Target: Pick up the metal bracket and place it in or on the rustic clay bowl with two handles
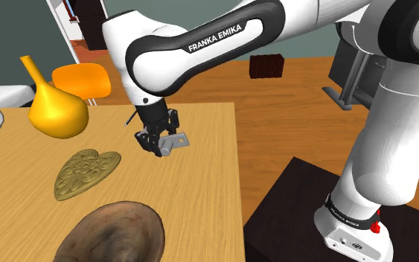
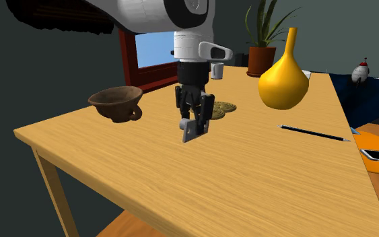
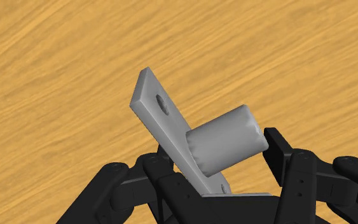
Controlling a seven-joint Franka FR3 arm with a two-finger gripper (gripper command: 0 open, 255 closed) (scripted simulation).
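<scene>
— What lies around the work?

— The wooden table is the biggest thing, and the white arm reaches over it. In the shoulder view a yellow gourd-shaped vase stands on the table at ten o'clock from the gripper. An orange chair sits beyond the vase along the same line.

— And the bowl?

— The brown bowl rests on the table. In the second exterior view it is at nine o'clock from the gripper, well apart, with bare wood between them. In the shoulder view it lies at seven o'clock. A brass-coloured heart-shaped dish lies at eight o'clock, beside that line rather than across it.

— The gripper itself?

— Its fingers pinch the grey bracket, a flat plate with a hole and a stubby cylinder on one face. The bracket is tilted and looks clear of the tabletop.

— Anything smaller?

— A pencil lies at three o'clock in the second exterior view, near the vase.

— What is hard to make out?

— The shoulder view's bottom edge cuts off the bowl. In the second exterior view one handle points toward the gripper, and the gripper covers most of the dish. In the wrist view the plate's lower end sinks between the fingers, so the contact is covered.
</scene>
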